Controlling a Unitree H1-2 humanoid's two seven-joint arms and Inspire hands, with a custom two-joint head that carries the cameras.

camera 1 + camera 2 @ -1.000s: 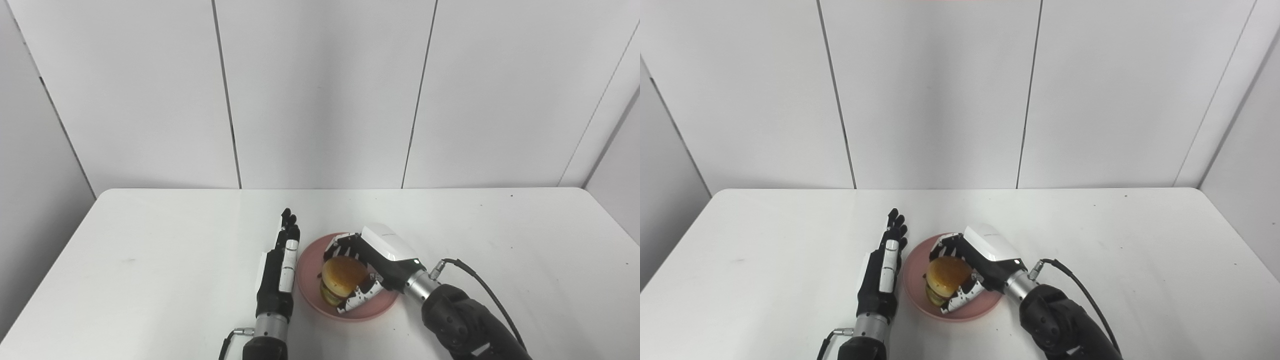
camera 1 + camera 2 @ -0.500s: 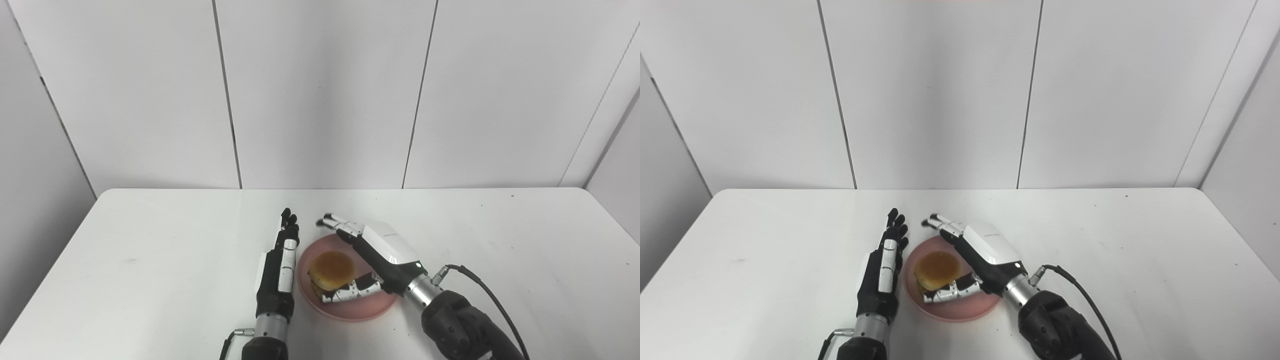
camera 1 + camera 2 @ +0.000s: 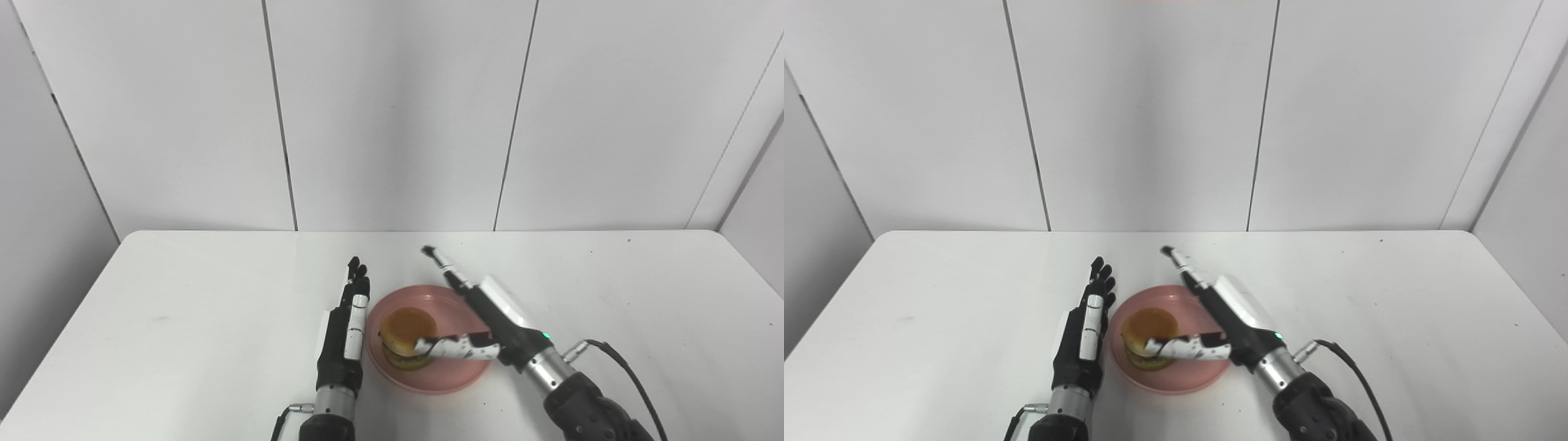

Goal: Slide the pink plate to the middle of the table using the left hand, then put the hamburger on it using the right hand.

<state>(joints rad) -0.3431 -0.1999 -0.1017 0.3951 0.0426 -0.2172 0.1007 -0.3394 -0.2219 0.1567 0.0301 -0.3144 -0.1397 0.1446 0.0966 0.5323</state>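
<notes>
The pink plate (image 3: 447, 380) lies near the front middle of the white table. On its left half sits the hamburger (image 3: 405, 327), golden bun up, with green filling showing. My right hand (image 3: 484, 318) is open over the plate's right side, fingers stretched toward the back, thumb reaching to the hamburger's near side. My left hand (image 3: 346, 324) is open and flat, standing edge-on right beside the plate's left rim, fingers pointing away. Whether it touches the rim is unclear.
The white table (image 3: 184, 306) runs wide to the left and right of the plate. Grey wall panels stand behind its far edge. A black cable (image 3: 618, 367) loops from my right wrist.
My right hand let go of the hamburger, spread its fingers and drew back to the right. The hamburger now rests on the plate. The left hand has stayed put.
</notes>
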